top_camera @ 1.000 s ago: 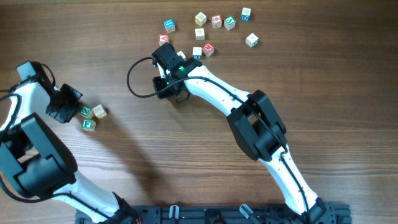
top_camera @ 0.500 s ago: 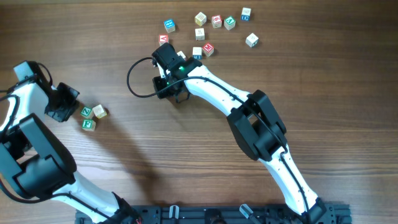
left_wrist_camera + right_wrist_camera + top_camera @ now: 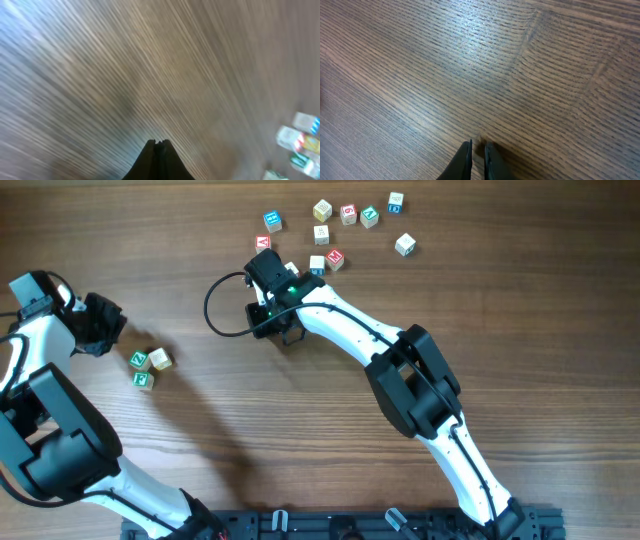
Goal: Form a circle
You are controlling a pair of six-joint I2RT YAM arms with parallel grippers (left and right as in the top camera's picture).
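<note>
My left pincer (image 3: 157, 144) is pressed together, empty, near but apart from the three-cube cluster (image 3: 147, 366), my right pincer (image 3: 477, 147) is nearly together on nothing, and the cubes look light, rigid and smooth, so pinch opposite flat faces.

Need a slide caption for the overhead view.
Left end effector near three cubes; right end effector near the scattered cubes.
</note>
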